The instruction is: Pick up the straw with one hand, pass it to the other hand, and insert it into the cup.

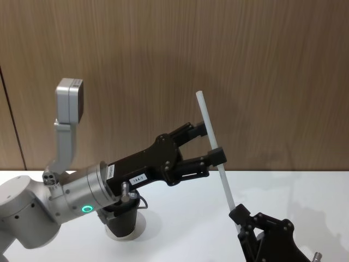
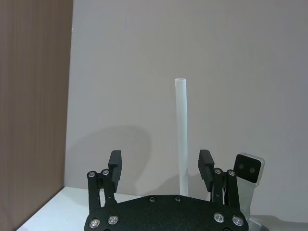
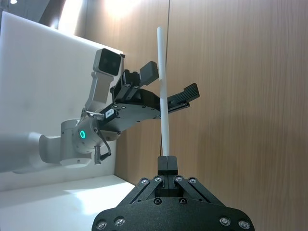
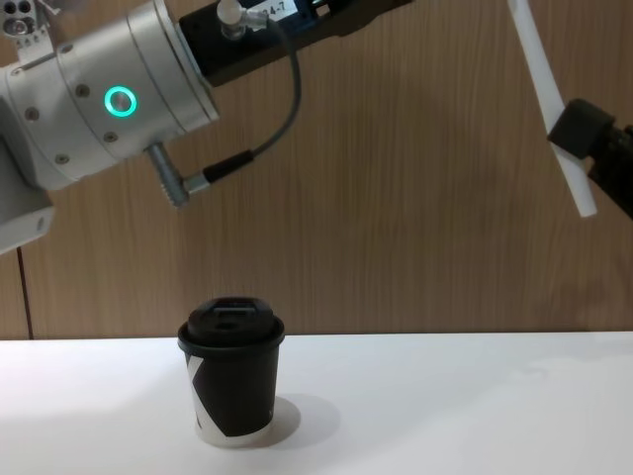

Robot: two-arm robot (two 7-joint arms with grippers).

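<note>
Straw [image 3: 164,125] sits clamped at its low end between my right fingers [image 3: 167,166], which are pressed together on it in the lower right of the head view. It stands up from them with its long axis leaning toward the upper left of that frame, free end on top. My left fingers [image 2: 114,162] are apart, one on each side of the shaft about midway along it. In the left wrist view the straw rises through that gap, closer to one finger than to the other. I cannot tell whether the nearer finger touches it.

As I judge it, the handover turns on this: the shaft already lies inside my left fingers' gap, crossing it nearly square, so they need only close before the right ones let go. Closing off-centre could push the straw sideways in the right grip.

Farther out, the cup [image 4: 230,381], lid on, stands on the white surface [image 4: 465,396] in the lower left of the chest view, below my left arm and well apart from the straw. Behind everything is a wood-panelled wall [image 1: 163,54].
</note>
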